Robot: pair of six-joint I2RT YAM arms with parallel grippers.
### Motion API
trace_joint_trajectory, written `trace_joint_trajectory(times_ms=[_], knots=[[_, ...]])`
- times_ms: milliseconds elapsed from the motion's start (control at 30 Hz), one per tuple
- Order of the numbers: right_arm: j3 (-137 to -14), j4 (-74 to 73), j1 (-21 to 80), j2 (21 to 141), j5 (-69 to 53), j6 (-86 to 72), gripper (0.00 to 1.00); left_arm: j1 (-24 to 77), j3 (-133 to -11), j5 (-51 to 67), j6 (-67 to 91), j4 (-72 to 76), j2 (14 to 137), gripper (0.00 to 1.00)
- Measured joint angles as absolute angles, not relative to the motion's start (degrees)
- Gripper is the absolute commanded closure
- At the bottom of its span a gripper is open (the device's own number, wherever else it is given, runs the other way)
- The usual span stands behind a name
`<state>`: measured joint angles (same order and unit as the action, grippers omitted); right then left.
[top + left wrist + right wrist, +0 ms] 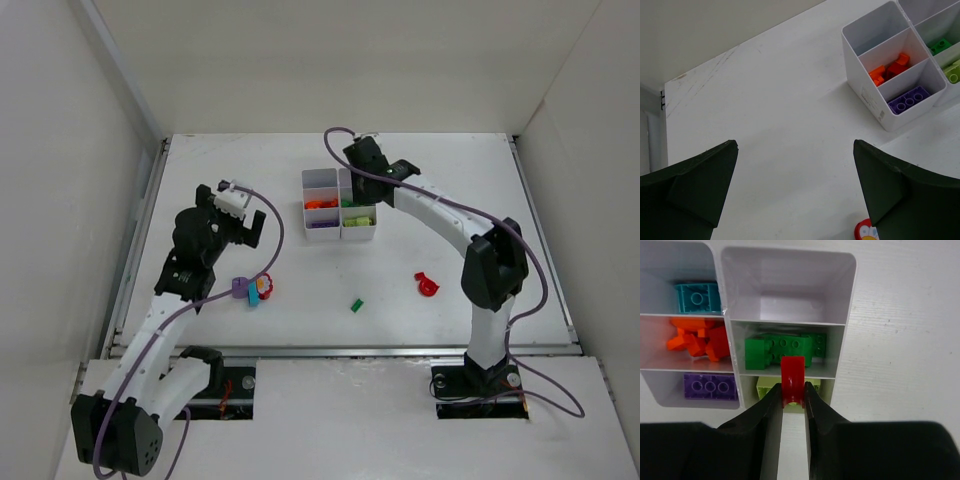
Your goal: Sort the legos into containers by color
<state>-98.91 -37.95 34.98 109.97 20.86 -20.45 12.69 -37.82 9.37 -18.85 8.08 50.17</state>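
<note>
right gripper [792,399]: fingers are clamped on a red arched lego [792,377], held upright over the white tray [852,300], green column | target: orange-red compartment [697,342] is found one column left in the wrist view | left gripper [795,147]: fingers are spread wide, nothing held

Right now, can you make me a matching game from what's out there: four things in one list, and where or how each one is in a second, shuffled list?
Things
1. purple brick in the tray
2. teal brick in the tray
3. lone green brick
4. right jaws

Places or states
A. shut on a red piece
B. next to the empty compartment
C. loose on the table
D. next to the lime bricks

Pairs: 1-D, 2-B, 3-C, 4-A.
</note>
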Motion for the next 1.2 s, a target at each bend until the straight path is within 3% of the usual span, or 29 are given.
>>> trace_joint_trajectory(times_ms=[1200], knots=[[-99.0,-38.6,33.1,110.2,21.2,-21.2,1.00,13.1,-37.1,8.3,-17.5,5.4,48.6,0.00]])
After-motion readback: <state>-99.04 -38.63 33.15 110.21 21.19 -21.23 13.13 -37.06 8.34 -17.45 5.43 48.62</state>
